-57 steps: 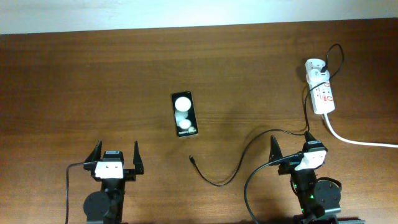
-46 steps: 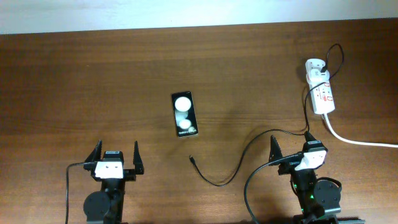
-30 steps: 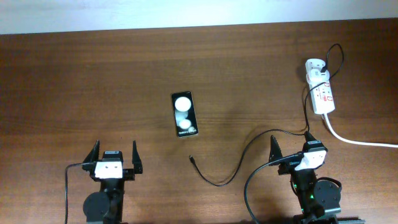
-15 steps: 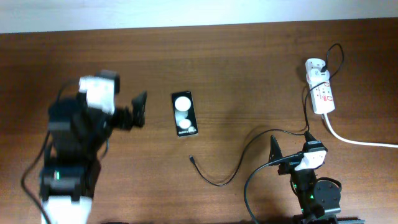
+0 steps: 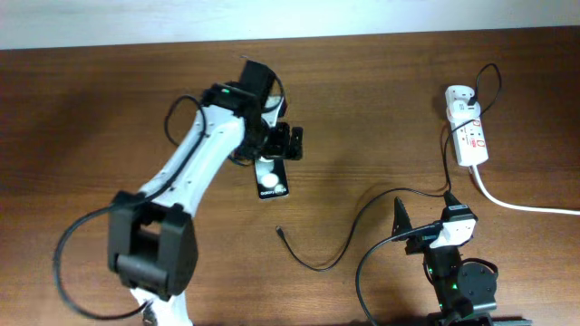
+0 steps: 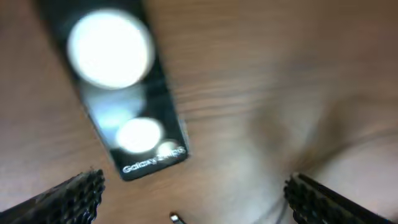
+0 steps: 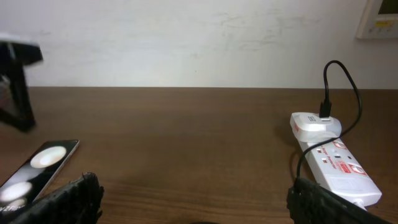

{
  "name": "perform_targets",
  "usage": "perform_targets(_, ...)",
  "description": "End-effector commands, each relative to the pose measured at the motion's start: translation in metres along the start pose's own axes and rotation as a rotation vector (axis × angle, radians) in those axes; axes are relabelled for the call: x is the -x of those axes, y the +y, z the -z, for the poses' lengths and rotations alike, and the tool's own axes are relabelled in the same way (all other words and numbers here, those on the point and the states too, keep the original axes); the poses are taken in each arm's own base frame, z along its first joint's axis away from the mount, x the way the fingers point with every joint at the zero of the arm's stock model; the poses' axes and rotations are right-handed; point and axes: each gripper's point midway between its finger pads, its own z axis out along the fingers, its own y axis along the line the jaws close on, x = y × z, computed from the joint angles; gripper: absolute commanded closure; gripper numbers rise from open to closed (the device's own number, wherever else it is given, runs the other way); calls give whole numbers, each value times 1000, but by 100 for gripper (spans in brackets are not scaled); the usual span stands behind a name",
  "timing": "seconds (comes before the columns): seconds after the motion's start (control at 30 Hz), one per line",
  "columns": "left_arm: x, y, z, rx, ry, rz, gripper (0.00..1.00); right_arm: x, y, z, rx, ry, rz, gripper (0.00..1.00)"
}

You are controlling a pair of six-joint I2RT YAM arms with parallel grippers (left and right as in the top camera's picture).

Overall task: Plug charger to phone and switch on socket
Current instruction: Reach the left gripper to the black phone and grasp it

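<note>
Phone (image 6: 117, 93), glossy black, two white reflections

I read lab-type room: dark wood bench (image 5: 91, 91) against plain white wall (image 7: 186, 37), pale wall panel (image 7: 380, 17), left arm (image 5: 195, 163) and right arm (image 5: 453, 272) based at near edge.

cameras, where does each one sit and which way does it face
Overhead: above the table, looking straight down; left arm over the phone, right arm at the near edge.
Left wrist: on the left arm, looking down at the phone; left gripper fingertips at bottom corners.
Right wrist: low, facing the far wall; right gripper fingertips at bottom corners.
Shared: phone in all three; socket in overhead and right wrist.
</note>
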Motion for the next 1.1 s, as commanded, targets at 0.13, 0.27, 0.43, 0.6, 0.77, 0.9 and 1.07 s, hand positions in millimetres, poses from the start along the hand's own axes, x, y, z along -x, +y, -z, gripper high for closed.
perform_targets(0.13, -8, 50, -70, 339, 34, 345, 6, -2, -3, 0, -13, 3, -7, 1)
perform_targets(0.27, 0, 59, -83, 333, 19, 357, 3, -2, -3, 0, -13, 3, -7, 1)
perform_targets(0.43, 8, 61, -84, 317, -7, 332, 12, -2, -3, 0, -14, 3, -7, 1)
perform_targets(0.6, 10, 61, -85, 315, -9, 310, 20, -2, -3, 0, -13, 3, -7, 1)
perform_targets(0.77, 13, 61, -85, 313, -16, 257, 18, -2, -3, 0, -14, 3, -7, 1)
perform_targets(0.9, 2, 67, -91, 328, 15, 262, 14, -2, -3, 0, -13, 3, -7, 1)
perform_targets(1.07, -16, 69, -105, 320, 60, 265, 15, -2, -3, 0, -14, 3, -7, 1)
